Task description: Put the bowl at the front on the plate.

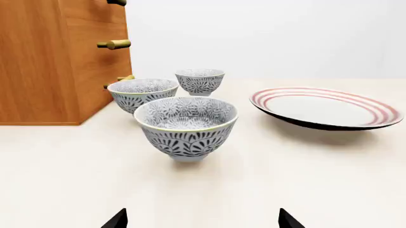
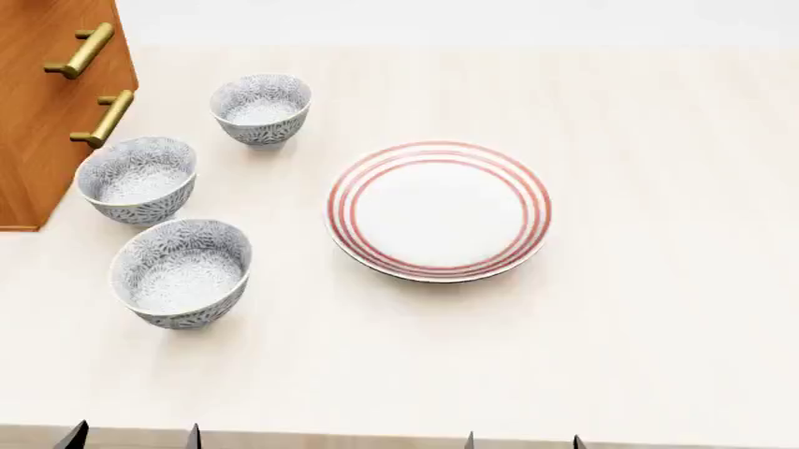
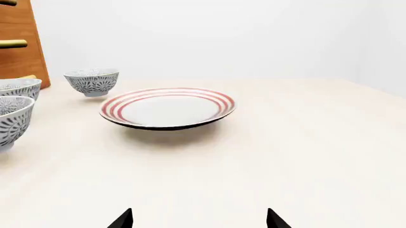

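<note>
The front bowl (image 2: pixel 182 271) (image 1: pixel 186 126), white with a grey-blue floral pattern, stands upright on the table nearest me, left of the plate. The red-ringed white plate (image 2: pixel 439 210) (image 1: pixel 326 107) (image 3: pixel 167 107) lies flat at the table's middle. My left gripper (image 2: pixel 131 438) (image 1: pixel 201 221) is open at the near table edge, short of the front bowl, with nothing between its fingers. Open too, my right gripper (image 2: pixel 525 441) (image 3: pixel 198 219) holds nothing at the near edge in front of the plate.
Two more matching bowls (image 2: pixel 138 179) (image 2: pixel 261 109) stand in a row behind the front one. A wooden cabinet (image 2: pixel 50 103) with brass handles (image 2: pixel 103 117) stands at the far left, close to the middle bowl.
</note>
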Tool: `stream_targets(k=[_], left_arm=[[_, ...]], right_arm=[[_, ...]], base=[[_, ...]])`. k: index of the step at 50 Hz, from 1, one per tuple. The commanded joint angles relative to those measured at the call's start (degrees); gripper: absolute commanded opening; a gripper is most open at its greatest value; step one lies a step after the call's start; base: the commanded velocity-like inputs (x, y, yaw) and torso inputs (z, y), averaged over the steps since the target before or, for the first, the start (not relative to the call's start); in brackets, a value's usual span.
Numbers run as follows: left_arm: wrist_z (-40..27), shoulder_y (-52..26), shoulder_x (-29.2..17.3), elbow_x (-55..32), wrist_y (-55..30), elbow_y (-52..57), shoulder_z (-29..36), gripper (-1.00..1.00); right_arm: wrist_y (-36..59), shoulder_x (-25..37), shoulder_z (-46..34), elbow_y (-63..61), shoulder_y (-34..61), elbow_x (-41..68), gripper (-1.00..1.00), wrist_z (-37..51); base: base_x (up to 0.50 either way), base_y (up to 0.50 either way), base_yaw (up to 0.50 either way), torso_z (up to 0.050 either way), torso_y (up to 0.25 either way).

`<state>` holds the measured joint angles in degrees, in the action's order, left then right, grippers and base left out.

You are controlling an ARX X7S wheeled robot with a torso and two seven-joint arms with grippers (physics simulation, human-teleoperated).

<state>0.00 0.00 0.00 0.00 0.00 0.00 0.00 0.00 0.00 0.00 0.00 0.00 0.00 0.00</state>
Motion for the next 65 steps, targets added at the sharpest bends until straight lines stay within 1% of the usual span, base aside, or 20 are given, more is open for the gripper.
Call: stream_targets(k=[1, 11, 13, 15, 17, 23, 26, 28, 35, 39, 40, 43, 49, 53, 55, 56, 58, 60, 61, 65], left_arm=[[-1.4, 0.1, -1.2, -1.2, -0.2, 0.3, 1.4, 1.00], [-3.8, 0.0, -2.9, -1.3, -1.5, -0.1, 3.6, 1.00], [-3.5, 0.1, -3.5, -1.7, -4.5, 1.5, 4.0, 1.00], [-3.8, 0.1, -3.7, -1.7, -4.7, 1.7, 4.2, 1.00], [-5.6, 0.2, -4.3, 1.6, -4.9, 1.7, 5.6, 1.00], [-4.9, 0.9, -4.8, 0.7, -13.9, 9.7, 6.4, 1.00], [-4.3, 1.2, -5.6, 1.2, -20.3, 16.6, 7.5, 1.00], [-4.5, 1.1, -5.9, 1.7, -22.2, 19.8, 7.9, 1.00], [-3.9, -1.8, -6.5, 0.6, -32.0, 29.5, 8.0, 1.00], [-3.4, -4.8, -6.4, -0.9, -38.6, 35.1, 7.2, 1.00], [-3.3, -7.9, -6.4, -1.0, -44.4, 38.8, 7.2, 1.00], [-3.1, -10.6, -6.4, -1.7, -49.9, 42.6, 7.0, 1.00], [-2.5, -19.1, -5.9, -3.3, -61.7, 49.1, 6.9, 1.00], [-2.5, -24.1, -5.0, -4.4, -68.3, 51.6, 6.4, 1.00], [-2.4, -27.3, -4.6, -5.0, -73.1, 53.1, 6.6, 1.00], [-2.6, -29.5, -4.7, -4.9, -74.6, 54.0, 7.2, 1.00], [-2.5, -31.7, -4.3, -5.3, -77.4, 54.9, 7.0, 1.00], [-0.1, -37.1, -1.7, -7.6, -86.9, 56.7, 3.8, 1.00], [-0.2, -38.7, -1.2, -7.8, -89.2, 56.9, 3.2, 1.00], [-2.4, -44.8, -1.8, -9.2, -90.0, 54.8, 3.7, 1.00]], right_arm=[[-0.2, 2.0, -2.4, 0.1, 0.0, 1.9, 1.00, 2.4], [3.6, 3.3, -4.4, -1.1, 0.5, 4.1, 1.00, 2.6], [4.4, 3.0, -3.4, -2.5, -0.3, 5.5, 1.00, 3.5], [5.6, 3.3, -3.3, -3.5, -0.4, 6.7, 1.00, 3.3], [8.6, 3.5, -3.8, -5.9, -0.4, 6.9, 1.00, 3.8], [20.8, 5.3, -5.1, -17.5, 0.4, 7.6, 1.00, 5.1], [28.3, 6.3, -5.6, -25.6, 0.9, 7.5, 1.00, 6.4], [32.4, 6.9, -5.8, -29.6, 1.6, 8.0, 1.00, 6.6], [46.4, 8.8, -5.5, -40.8, 5.2, 9.2, 1.00, 8.1], [54.1, 10.0, -5.8, -45.5, 8.3, 9.6, 1.00, 8.6], [56.6, 10.5, -5.8, -47.1, 9.7, 9.8, 1.00, 8.6], [61.6, 11.3, -6.0, -49.5, 12.4, 10.2, 1.00, 8.7], [79.7, 12.6, -5.6, -57.2, 24.5, 12.4, 1.00, 8.3], [88.5, 13.2, -5.8, -59.8, 31.4, 14.1, 1.00, 8.4], [90.0, 14.4, -5.4, -59.0, 34.0, 18.4, 1.00, 10.8], [90.0, 15.5, -4.2, -57.7, 35.7, 23.8, 1.00, 14.0], [90.0, 17.9, -1.3, -55.9, 38.2, 38.3, 1.00, 23.7], [89.9, 20.5, 0.9, -52.8, 42.3, 54.6, 1.00, 35.4], [89.9, 21.8, 0.8, -51.3, 44.1, 60.8, 1.00, 40.4], [89.7, 23.9, 1.7, -45.6, 50.5, 75.2, 1.00, 51.0]], base=[[0.00, 0.00, 0.00, 0.000, 0.000], [0.00, 0.00, 0.00, 0.000, 0.000], [0.00, 0.00, 0.00, 0.000, 0.000], [0.00, 0.00, 0.00, 0.000, 0.000], [0.00, 0.00, 0.00, 0.000, 0.000], [0.00, 0.00, 0.00, 0.000, 0.000], [0.00, 0.00, 0.00, 0.000, 0.000], [0.00, 0.00, 0.00, 0.000, 0.000], [0.00, 0.00, 0.00, 0.000, 0.000], [0.00, 0.00, 0.00, 0.000, 0.000], [0.00, 0.00, 0.00, 0.000, 0.000], [0.00, 0.00, 0.00, 0.000, 0.000], [0.00, 0.00, 0.00, 0.000, 0.000], [0.00, 0.00, 0.00, 0.000, 0.000], [0.00, 0.00, 0.00, 0.000, 0.000], [0.00, 0.00, 0.00, 0.000, 0.000], [0.00, 0.00, 0.00, 0.000, 0.000], [0.00, 0.00, 0.00, 0.000, 0.000], [0.00, 0.00, 0.00, 0.000, 0.000], [0.00, 0.00, 0.00, 0.000, 0.000]])
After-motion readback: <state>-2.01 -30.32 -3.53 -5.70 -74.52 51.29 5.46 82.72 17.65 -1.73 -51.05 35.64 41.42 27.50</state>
